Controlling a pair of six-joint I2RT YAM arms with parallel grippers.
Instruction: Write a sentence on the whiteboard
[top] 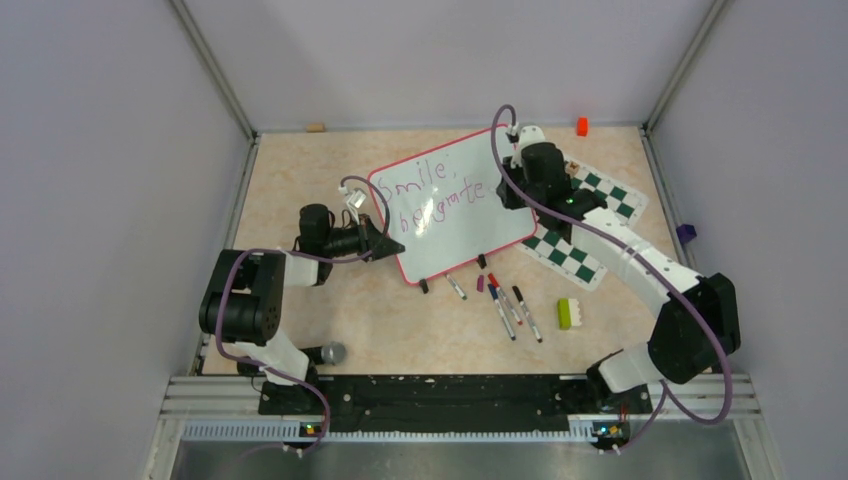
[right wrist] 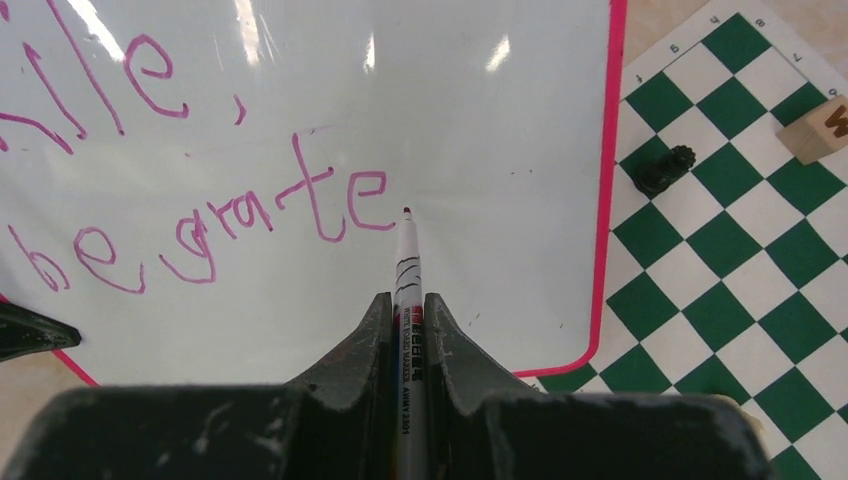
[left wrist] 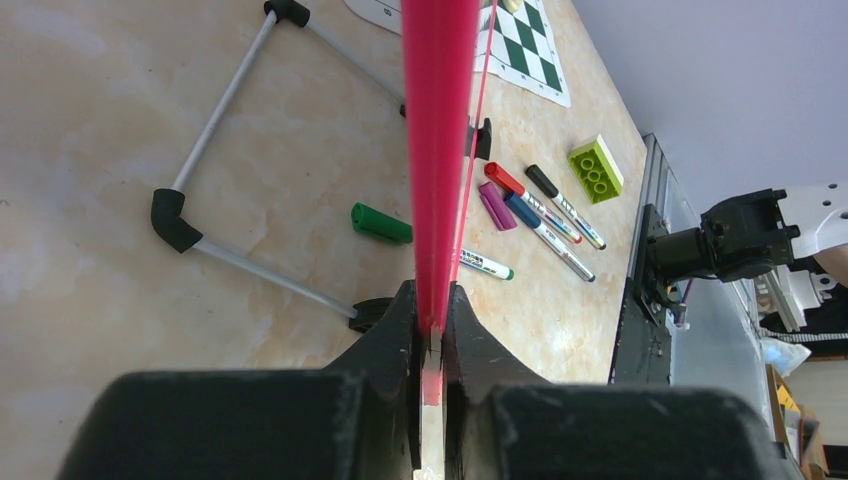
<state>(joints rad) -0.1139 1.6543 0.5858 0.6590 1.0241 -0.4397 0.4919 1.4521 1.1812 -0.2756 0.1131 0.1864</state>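
The whiteboard (top: 467, 232) stands tilted in the middle of the table, its red-pink rim (left wrist: 440, 150) running edge-on up the left wrist view. My left gripper (left wrist: 432, 300) is shut on that rim at the board's near left edge (top: 395, 247). The sentence (right wrist: 220, 225) in purple-magenta reads "Smile," over "be grate" (top: 440, 190). My right gripper (right wrist: 408, 300) is shut on a white marker (right wrist: 408, 262) over the board's right side (top: 505, 187). The marker's tip sits just right of the last "e"; I cannot tell whether it touches the board (right wrist: 480, 120).
A green-and-white chess mat (top: 590, 232) lies under the board's right side, with a black piece (right wrist: 663, 168) and a wooden block (right wrist: 815, 128) on it. Several loose markers (top: 508, 305), caps (left wrist: 380, 222) and a green brick (top: 568, 313) lie in front. The board's wire stand (left wrist: 215, 130) rests on the table.
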